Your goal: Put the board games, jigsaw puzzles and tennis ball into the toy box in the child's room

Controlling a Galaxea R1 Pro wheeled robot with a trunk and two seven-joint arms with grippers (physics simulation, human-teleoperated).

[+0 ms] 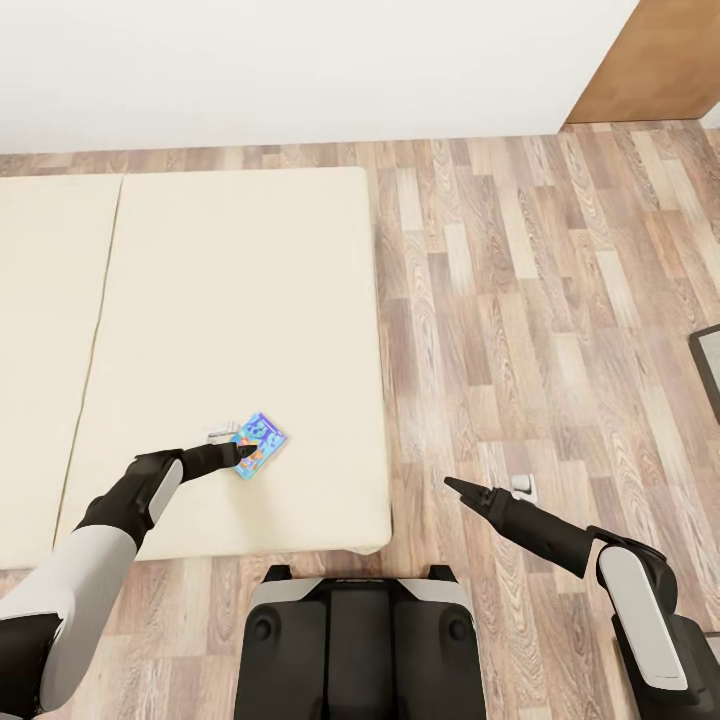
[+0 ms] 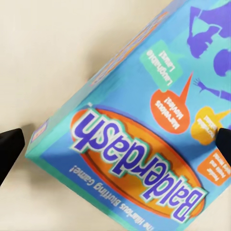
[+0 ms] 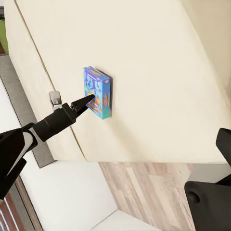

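A small blue board game (image 1: 260,442), printed "Balderdash", lies flat on the beige mattress of the bed (image 1: 240,290) near its front right corner. My left gripper (image 1: 240,453) is at the box's near edge. In the left wrist view the box (image 2: 139,139) lies between the spread fingers (image 2: 9,149), so the left gripper (image 2: 115,144) is open and holds nothing. The right wrist view shows the same box (image 3: 98,91) with the left gripper (image 3: 89,100) at it. My right gripper (image 1: 455,487) hangs open over the wood floor, away from the bed.
Wood-plank floor (image 1: 540,300) stretches right of the bed. A dark grey framed object (image 1: 708,370) pokes in at the right edge. A white wall runs along the back with a brown wooden panel (image 1: 650,60) at the top right. My base (image 1: 360,640) stands at the bed's foot.
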